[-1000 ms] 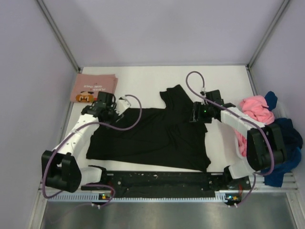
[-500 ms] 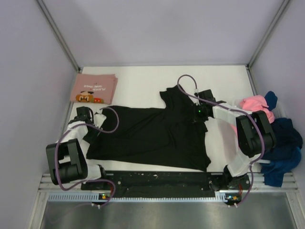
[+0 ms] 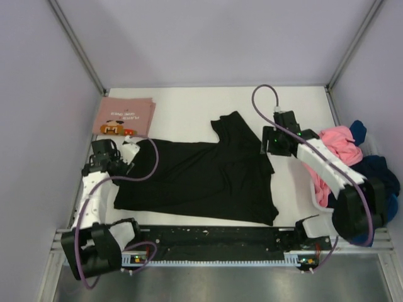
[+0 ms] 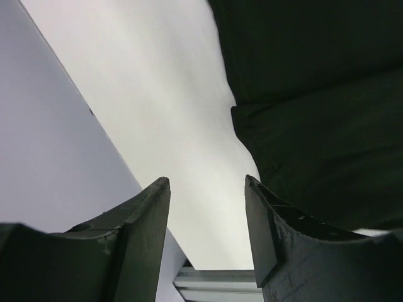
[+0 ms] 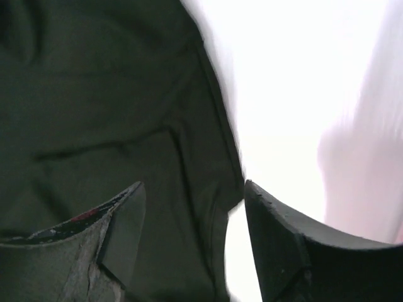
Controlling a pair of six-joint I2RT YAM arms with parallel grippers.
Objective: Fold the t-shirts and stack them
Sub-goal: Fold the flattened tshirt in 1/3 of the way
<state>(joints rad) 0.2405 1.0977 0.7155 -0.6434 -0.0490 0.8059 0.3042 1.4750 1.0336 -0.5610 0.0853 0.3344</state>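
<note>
A black t-shirt (image 3: 201,182) lies spread flat in the middle of the white table (image 3: 189,107), one sleeve (image 3: 230,126) pointing to the far side. My left gripper (image 3: 104,156) hovers open at the shirt's left edge. In the left wrist view that gripper (image 4: 206,182) holds nothing, with the black cloth (image 4: 315,113) to its right. My right gripper (image 3: 277,139) is open over the shirt's upper right edge. In the right wrist view that gripper (image 5: 193,185) is empty above the black hem (image 5: 126,113). A folded pink t-shirt with a cartoon print (image 3: 124,116) lies at the far left.
A loose heap of t-shirts sits at the table's right edge, pink (image 3: 340,143) on top of navy and blue (image 3: 378,185). Purple walls close in the left, back and right. A black rail (image 3: 208,238) runs along the near edge between the arm bases.
My left gripper has swung from the shirt's upper left corner out to its left edge. My right gripper has drawn back slightly to the right, open over the hem.
</note>
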